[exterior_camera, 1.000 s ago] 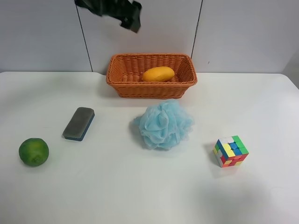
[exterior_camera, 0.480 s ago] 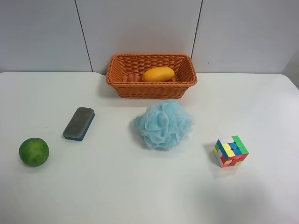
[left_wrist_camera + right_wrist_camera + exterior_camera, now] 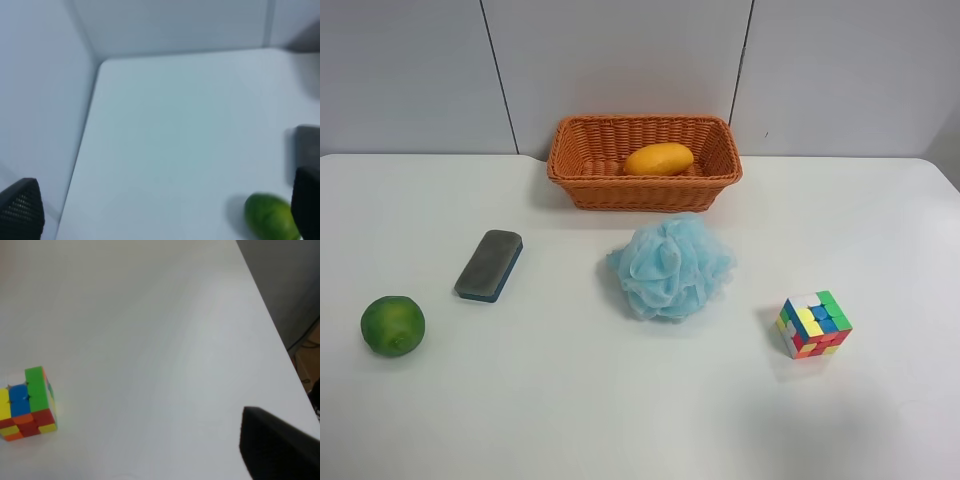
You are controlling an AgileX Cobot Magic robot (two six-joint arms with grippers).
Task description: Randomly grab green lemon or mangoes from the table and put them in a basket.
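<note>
Your left gripper [image 3: 160,210] is spread wide, holding nothing.
The round dark green lemon [image 3: 271,218] lies beside one finger [image 3: 306,200]; you cannot tell the right gripper's opening.

green lemon [image 3: 271,217]: blurred, cut by frame edge | left gripper [image 3: 160,210]: fingertips only, seemingly apart | right gripper: mostly out of frame

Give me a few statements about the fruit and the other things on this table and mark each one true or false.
1. The mango lies inside the basket. True.
2. The green lemon is in the basket too. False: it sits on the table, far from the basket.
3. The blue bath sponge lies on the table just in front of the basket. True.
4. The colour cube is stacked on the grey eraser. False: they lie apart, on opposite sides of the sponge.
</note>
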